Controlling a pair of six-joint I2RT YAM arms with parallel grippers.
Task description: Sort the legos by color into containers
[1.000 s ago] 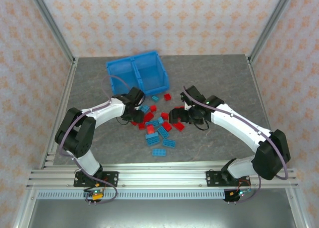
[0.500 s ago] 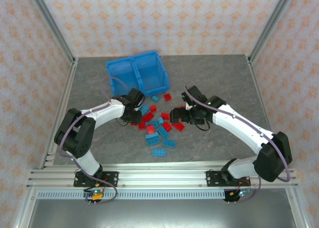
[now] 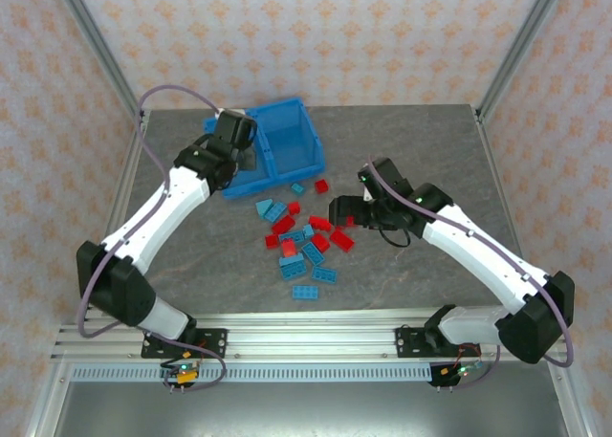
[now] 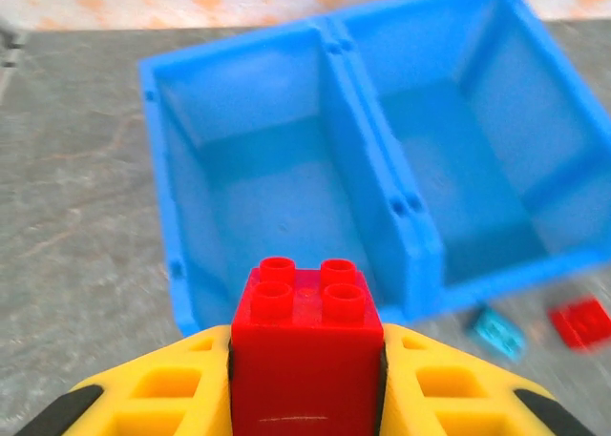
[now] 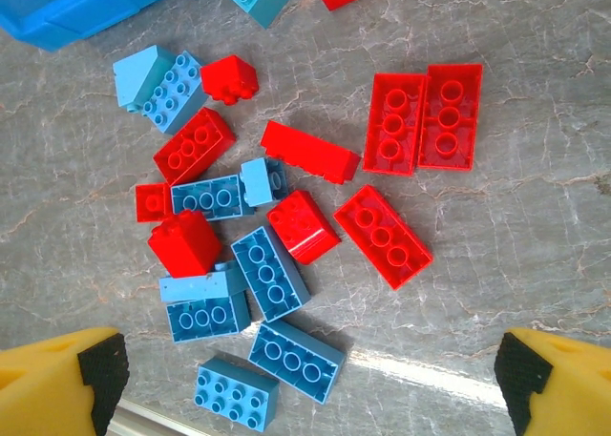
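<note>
My left gripper (image 4: 305, 369) is shut on a red four-stud brick (image 4: 304, 307), squeezed between its yellow fingers (image 4: 162, 388). It hangs just in front of the blue bin's (image 4: 370, 159) left compartment; both compartments look bare. From above, the left gripper (image 3: 232, 136) sits over the bin's (image 3: 292, 139) left half. The other legos, red (image 5: 382, 236) and light blue (image 5: 270, 272), lie scattered on the table (image 3: 304, 238). My right gripper (image 5: 310, 379) is open above that pile, its black-tipped fingers (image 5: 100, 364) wide apart, and it hovers at the pile's right side (image 3: 342, 210).
A red brick (image 3: 322, 185) and a light blue one (image 3: 297, 187) lie apart from the pile, just in front of the bin. Grey stone tabletop (image 3: 411, 141) stretches around. Metal frame posts (image 3: 105, 59) and patterned walls close off the back and sides.
The left arm has lifted from the pile's left side and swung back-left to the bin, carrying the red brick. The right gripper has risen slightly.
</note>
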